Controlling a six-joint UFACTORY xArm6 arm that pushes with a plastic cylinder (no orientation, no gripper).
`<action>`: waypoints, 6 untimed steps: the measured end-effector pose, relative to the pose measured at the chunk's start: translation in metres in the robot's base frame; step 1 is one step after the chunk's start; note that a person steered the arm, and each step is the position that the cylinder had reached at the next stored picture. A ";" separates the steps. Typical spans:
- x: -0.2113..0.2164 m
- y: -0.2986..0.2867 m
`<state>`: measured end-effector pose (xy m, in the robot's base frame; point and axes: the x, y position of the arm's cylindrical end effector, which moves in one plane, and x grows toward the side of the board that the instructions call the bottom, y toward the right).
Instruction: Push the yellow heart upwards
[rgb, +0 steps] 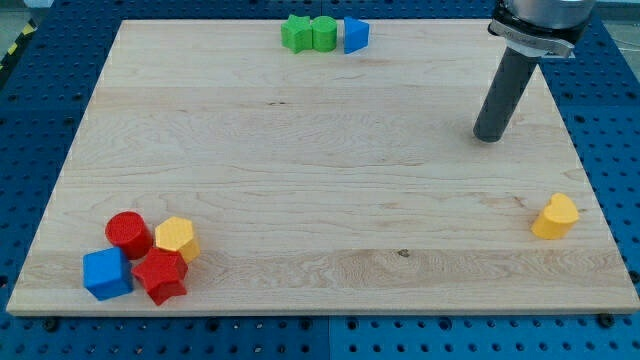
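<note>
Camera view looks down and across a pale wooden board (320, 170) that lies on a blue perforated table (40, 90). At the board's right side the dark rod (503, 92) comes down from the arm's grey collar (532, 38) at the view's top, slightly tilted, and my tip (488, 136) rests on bare wood in the far right part of the board. No jaws exist on this rod — it ends plainly and has hold of nothing. The yellow heart (555, 217) sits near the board's right edge, in the near right part, with its point toward the left; it lies nearer than my tip and a little further right, clearly apart from it, with open wood between the two. Far off along the board's far edge three blocks stand in a row, the two green ones touching and the blue one a small gap to their right: a green star-like block (296, 33) on the left, a green block (323, 33) whose shape I cannot make out in the middle, and a blue block (356, 35) with a pointed right side. In the near left corner four more blocks crowd together — a red cylinder (128, 233) at the far side of the cluster, a yellow hexagonal block (177, 238) just to its right, a blue cube (107, 274) at the near left, and a red star-like block (160, 275) beside the cube, touching the yellow one. Both groups lie well apart from my tip and from the heart.
</note>
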<state>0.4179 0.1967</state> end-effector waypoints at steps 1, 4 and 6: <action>0.018 0.014; 0.093 0.071; 0.138 0.095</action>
<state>0.5556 0.2917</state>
